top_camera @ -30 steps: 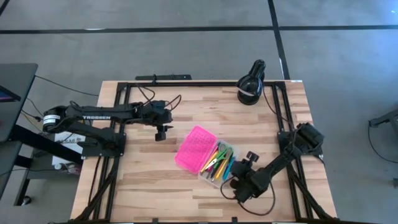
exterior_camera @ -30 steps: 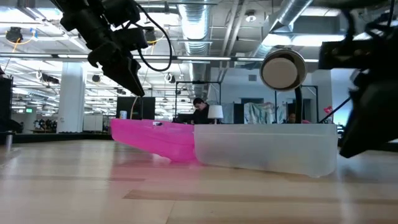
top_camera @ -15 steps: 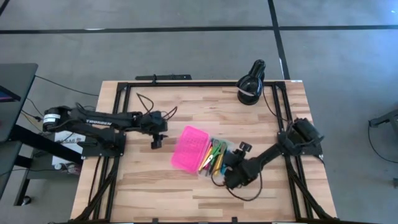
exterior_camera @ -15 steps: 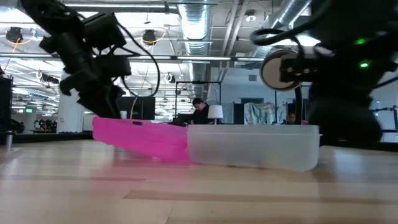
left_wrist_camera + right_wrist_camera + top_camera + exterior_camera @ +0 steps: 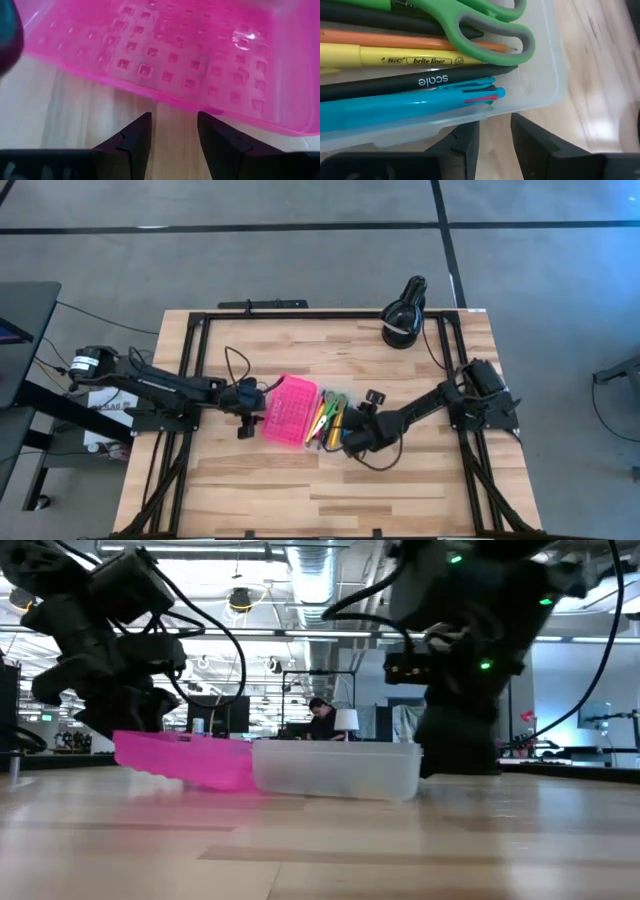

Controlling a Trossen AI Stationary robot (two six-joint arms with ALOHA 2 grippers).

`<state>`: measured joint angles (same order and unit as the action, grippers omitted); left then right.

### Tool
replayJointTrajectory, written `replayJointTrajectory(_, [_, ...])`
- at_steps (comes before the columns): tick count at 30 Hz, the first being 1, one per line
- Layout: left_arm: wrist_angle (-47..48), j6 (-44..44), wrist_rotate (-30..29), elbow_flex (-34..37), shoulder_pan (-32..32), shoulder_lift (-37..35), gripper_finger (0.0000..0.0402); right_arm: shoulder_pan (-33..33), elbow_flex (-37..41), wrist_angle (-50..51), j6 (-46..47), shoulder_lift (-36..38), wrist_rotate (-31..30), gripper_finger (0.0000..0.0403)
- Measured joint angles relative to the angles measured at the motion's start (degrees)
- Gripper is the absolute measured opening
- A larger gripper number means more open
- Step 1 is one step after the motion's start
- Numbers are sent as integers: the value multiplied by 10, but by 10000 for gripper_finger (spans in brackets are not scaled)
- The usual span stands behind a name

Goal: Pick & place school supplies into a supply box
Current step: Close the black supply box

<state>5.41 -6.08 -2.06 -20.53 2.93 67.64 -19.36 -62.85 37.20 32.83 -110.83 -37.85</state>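
The supply box lies open on the table. Its pink lid (image 5: 284, 412) is spread flat to the left of its clear base (image 5: 327, 420). In the base lie the school supplies: green scissors (image 5: 470, 22), a yellow highlighter (image 5: 410, 61), a black pen (image 5: 420, 82), a blue pen (image 5: 395, 106) and others. My left gripper (image 5: 172, 122) stands open, low at the lid's left edge (image 5: 170, 97), with nothing between its fingers. My right gripper (image 5: 495, 127) is open at the base's far right corner, also shown in the high view (image 5: 344, 443). My left gripper: I cannot tell whether its fingertips touch the lid's edge. My right gripper has its fingertips (image 5: 466, 134) against the outer wall of the clear base (image 5: 485, 116), near a corner. It comes slanting down from the table's right. The base rests flat on the table.
A black round lamp-like object (image 5: 403, 315) stands at the far right corner. Black frame rails (image 5: 196, 380) run along the table's sides, and black cables loop by both arms. Bare wood (image 5: 300, 490) lies toward the near edge.
My right gripper has swept toward the table's left edge, and the open box has slid left ahead of it and turned a little. My left gripper has come down and toward the near edge, ending at the lid's left edge.
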Motion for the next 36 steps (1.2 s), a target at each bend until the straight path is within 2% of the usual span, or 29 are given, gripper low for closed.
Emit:
replayJointTrajectory(7, [0,-5,-24,2,37,0,155,35,1,-57,-99,0,4,107])
replayJointTrajectory(14, [-2,-24,-30,2,60,0,155,56,1,-70,-147,1,9,107])
replayJointTrajectory(27, [-1,-71,-38,2,111,0,155,85,1,-92,-200,2,7,107])
replayJointTrajectory(36, [5,-65,-62,-3,114,0,155,88,1,-93,-200,1,14,107])
